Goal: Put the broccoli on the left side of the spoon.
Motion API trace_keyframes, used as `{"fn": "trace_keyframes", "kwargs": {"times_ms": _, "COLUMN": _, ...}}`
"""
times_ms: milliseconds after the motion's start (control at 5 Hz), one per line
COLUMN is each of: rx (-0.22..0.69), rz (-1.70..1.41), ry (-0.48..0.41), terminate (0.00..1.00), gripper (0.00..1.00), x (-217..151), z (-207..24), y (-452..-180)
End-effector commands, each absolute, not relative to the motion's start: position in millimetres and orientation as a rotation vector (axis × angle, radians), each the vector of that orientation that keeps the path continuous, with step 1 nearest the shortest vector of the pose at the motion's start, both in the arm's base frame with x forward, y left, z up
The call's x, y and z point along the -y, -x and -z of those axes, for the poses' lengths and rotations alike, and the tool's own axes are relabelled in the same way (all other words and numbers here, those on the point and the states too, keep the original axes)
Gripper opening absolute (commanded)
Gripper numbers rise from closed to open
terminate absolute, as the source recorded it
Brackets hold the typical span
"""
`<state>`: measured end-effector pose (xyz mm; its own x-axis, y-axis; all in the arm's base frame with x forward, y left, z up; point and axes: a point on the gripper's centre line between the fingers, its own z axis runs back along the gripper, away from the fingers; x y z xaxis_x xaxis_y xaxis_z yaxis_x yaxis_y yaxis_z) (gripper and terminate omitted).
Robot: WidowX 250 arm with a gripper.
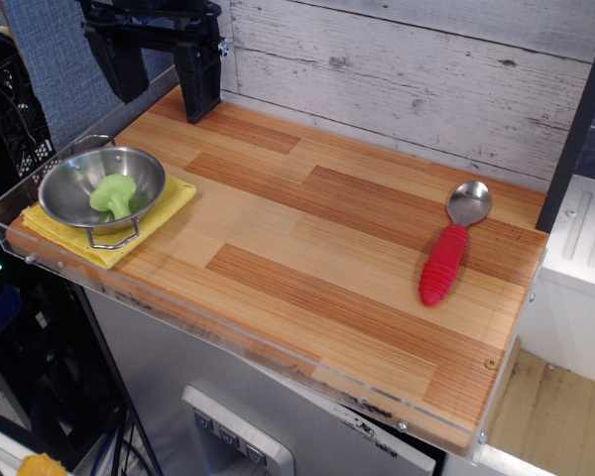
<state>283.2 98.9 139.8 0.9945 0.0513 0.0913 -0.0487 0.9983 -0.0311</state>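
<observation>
The light-green broccoli (113, 195) lies inside a round steel bowl (74, 177) at the left end of the wooden table. The spoon (454, 243) lies at the right side, its silver bowl pointing to the back and its ribbed red handle to the front. My black gripper (161, 84) hangs at the back left, above the table's far corner, well behind the steel bowl and far from the spoon. Its two fingers (202, 84) stand apart with nothing between them.
The steel bowl rests on a yellow cloth (164, 213). A clear plastic rim (228, 332) runs along the table's front and left edges. A whitewashed plank wall (407, 79) stands behind. A dark post (580, 119) rises at the right.
</observation>
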Motion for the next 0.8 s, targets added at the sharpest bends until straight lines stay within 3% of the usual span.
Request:
{"fn": "trace_keyframes", "kwargs": {"times_ms": 0, "rx": 0.092, "rz": -0.050, "ry": 0.029, "terminate": 0.00, "gripper": 1.00, "x": -98.9, "z": -139.8, "y": -283.2}}
{"fn": "trace_keyframes", "kwargs": {"times_ms": 200, "rx": 0.084, "rz": -0.044, "ry": 0.101, "terminate": 0.00, "gripper": 1.00, "x": -107.0, "z": -135.0, "y": -286.6}}
{"fn": "trace_keyframes", "kwargs": {"times_ms": 400, "rx": 0.080, "rz": -0.081, "ry": 0.087, "terminate": 0.00, "gripper": 1.00, "x": -124.4, "z": -131.7, "y": -291.0}}
{"fn": "trace_keyframes", "kwargs": {"times_ms": 600, "rx": 0.053, "rz": -0.155, "ry": 0.104, "terminate": 0.00, "gripper": 1.00, "x": -166.2, "z": -125.7, "y": -293.7}}
